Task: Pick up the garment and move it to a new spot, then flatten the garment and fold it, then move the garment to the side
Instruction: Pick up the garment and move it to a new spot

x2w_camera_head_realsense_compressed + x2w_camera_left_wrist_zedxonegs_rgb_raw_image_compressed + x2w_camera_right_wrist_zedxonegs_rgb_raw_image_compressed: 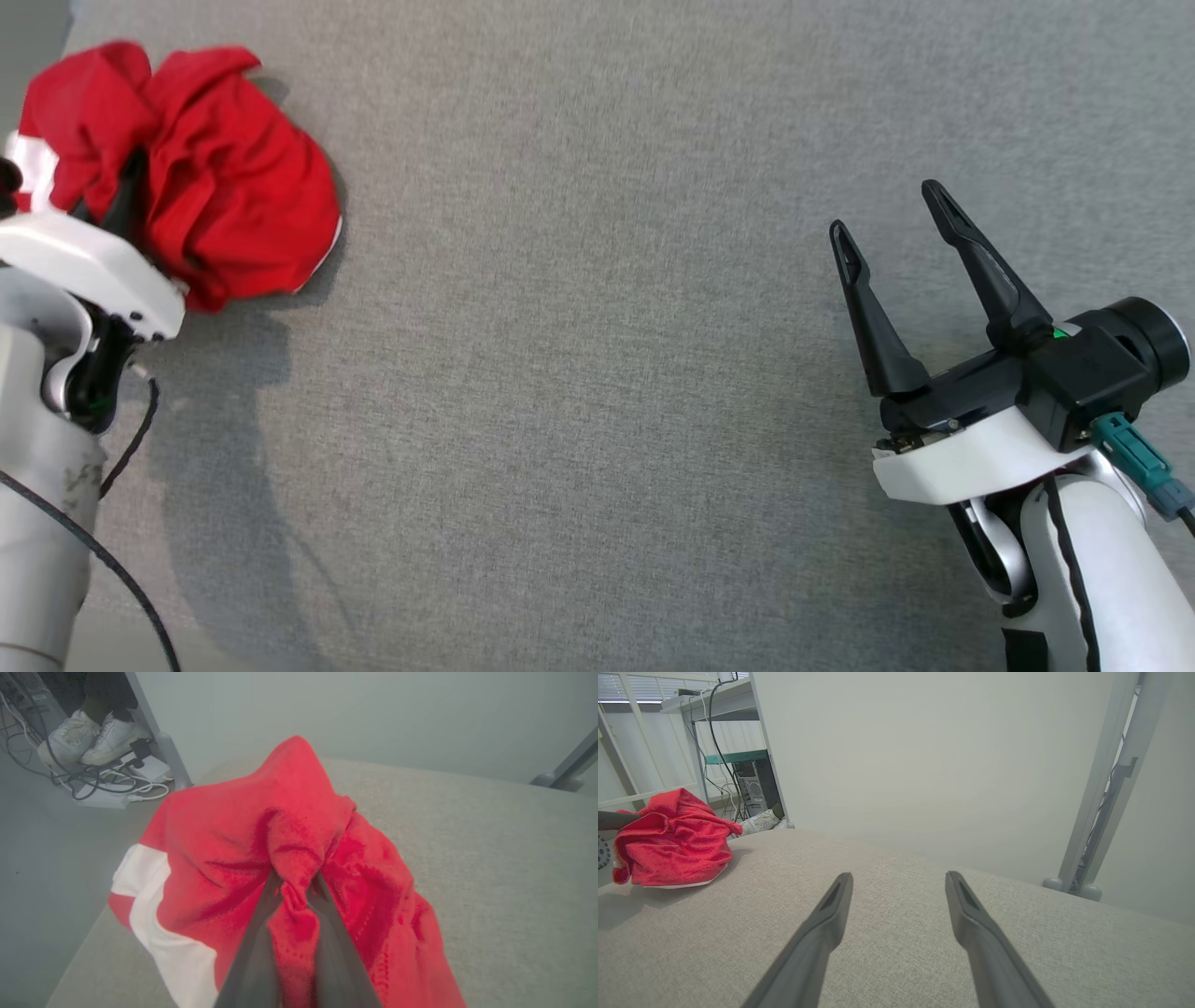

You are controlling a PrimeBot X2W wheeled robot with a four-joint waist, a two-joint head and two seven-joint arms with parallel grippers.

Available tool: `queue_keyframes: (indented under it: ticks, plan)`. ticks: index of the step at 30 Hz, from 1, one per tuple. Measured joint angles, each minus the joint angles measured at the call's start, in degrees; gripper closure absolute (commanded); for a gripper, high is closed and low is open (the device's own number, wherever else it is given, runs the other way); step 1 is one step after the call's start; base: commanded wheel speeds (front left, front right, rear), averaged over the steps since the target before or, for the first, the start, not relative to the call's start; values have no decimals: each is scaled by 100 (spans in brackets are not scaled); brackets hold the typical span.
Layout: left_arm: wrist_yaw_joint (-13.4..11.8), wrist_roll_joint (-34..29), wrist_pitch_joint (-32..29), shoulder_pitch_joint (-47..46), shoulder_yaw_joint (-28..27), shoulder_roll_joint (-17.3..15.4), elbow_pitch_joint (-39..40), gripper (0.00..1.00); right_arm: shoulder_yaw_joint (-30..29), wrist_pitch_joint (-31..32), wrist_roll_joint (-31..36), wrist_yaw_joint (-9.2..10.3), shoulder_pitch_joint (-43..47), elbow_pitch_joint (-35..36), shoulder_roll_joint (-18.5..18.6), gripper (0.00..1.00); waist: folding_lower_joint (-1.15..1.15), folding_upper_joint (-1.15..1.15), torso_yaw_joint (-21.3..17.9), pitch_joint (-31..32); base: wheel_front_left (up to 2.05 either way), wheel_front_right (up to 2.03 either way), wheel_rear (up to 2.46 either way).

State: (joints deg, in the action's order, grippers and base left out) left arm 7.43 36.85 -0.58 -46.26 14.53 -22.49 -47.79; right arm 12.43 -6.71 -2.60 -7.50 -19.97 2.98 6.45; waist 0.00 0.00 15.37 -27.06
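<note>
L claw [296,883] pinching red garment [233,187] at desk's [597,392] far-left corner.
Garment = crumpled heap, slightly longer upper-left to lower-right in head view, white band [154,933] toward desk's L edge. L claw clamps a top fold. R claw [885,207] spread wide, well apart.

Tabletop [597,392] open ctr & rt, garment [243,187] heaped at left edge
</note>
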Motion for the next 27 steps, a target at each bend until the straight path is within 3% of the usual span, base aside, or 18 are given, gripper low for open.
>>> queue_keyframes:
  ticks: [8,19,22,27]
  plan:
    - [-8,381,493,111,92,311,1303,100,-207,-332,-111,0,86,-319,-158,0,0,0,-175,632,0,0,0]
    - [-871,274,119,725,756,1371,3270,100,-469,-530,-167,-1,117,-392,-278,0,0,0,-961,951,0,0,0]
    - [-1109,31,57,888,1227,1672,3433,100,-602,-597,-183,0,70,-386,-300,0,0,0,-1317,908,0,0,0]
    - [-1279,-235,86,980,1829,1880,3193,100,-668,-689,-209,0,56,-449,-328,0,0,0,-1767,816,0,0,0]
